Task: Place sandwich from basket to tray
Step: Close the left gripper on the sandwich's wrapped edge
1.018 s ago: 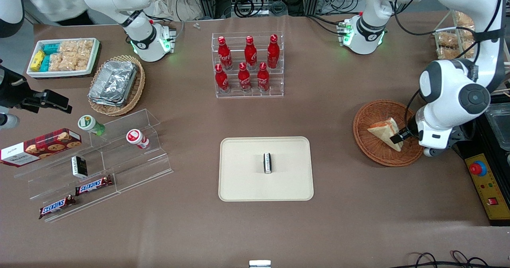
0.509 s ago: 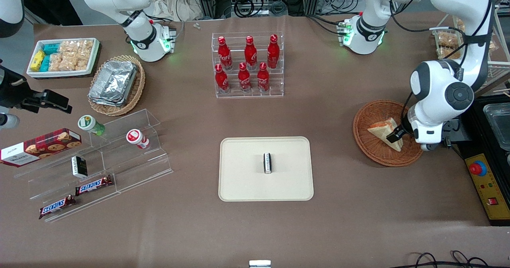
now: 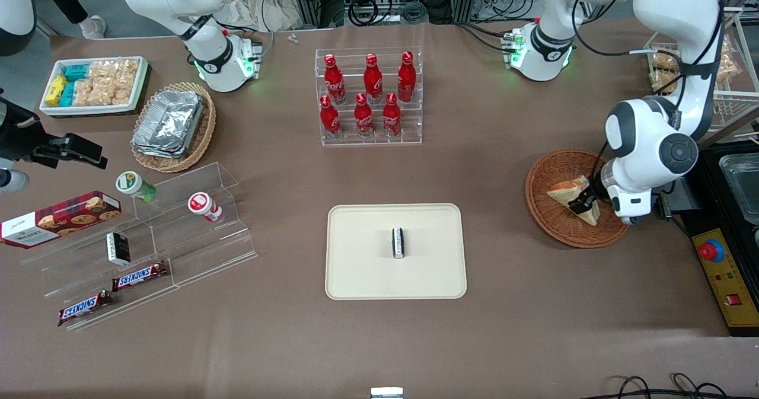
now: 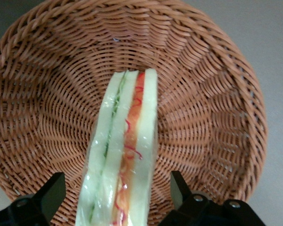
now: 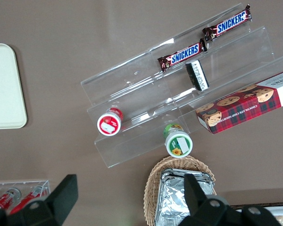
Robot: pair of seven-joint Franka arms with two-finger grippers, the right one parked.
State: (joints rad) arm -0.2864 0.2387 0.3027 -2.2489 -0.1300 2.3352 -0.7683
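Gripper (image 3: 583,204) down inside the round reddish-brown wicker basket (image 3: 548,221), fingers spread wide to either side of the sandwich (image 3: 570,192) and, so far as can be told, touching nothing: one black fingertip (image 4: 51,192) standing off one face of the wedge, the other off the opposite face, basket weave visible in both gaps. Sandwich lying in the basket, a pale bread wedge. Seen only from the left wrist camera: the wedge's cut edge on, clear wrap glinting over it, a green layer and an orange-red layer with thin red shreds between the white slices, plus the basket's ribbed weave (image 4: 212,94) fanning out from under it. Seen only from the front camera: basket sitting toward the working arm's end of the table, well apart from the beige tray (image 3: 356,280); a small dark block with a pale label (image 3: 398,242) standing near the tray's middle; a clear stepped rack of red bottles (image 3: 369,94) farther from the camera than the tray. Seen best from the right wrist camera, toward the parked arm's end from the tray: a clear acrylic shelf (image 5: 146,94) carrying two Snickers bars (image 5: 183,54), and a red plaid cookie box (image 5: 247,100) close beside it.
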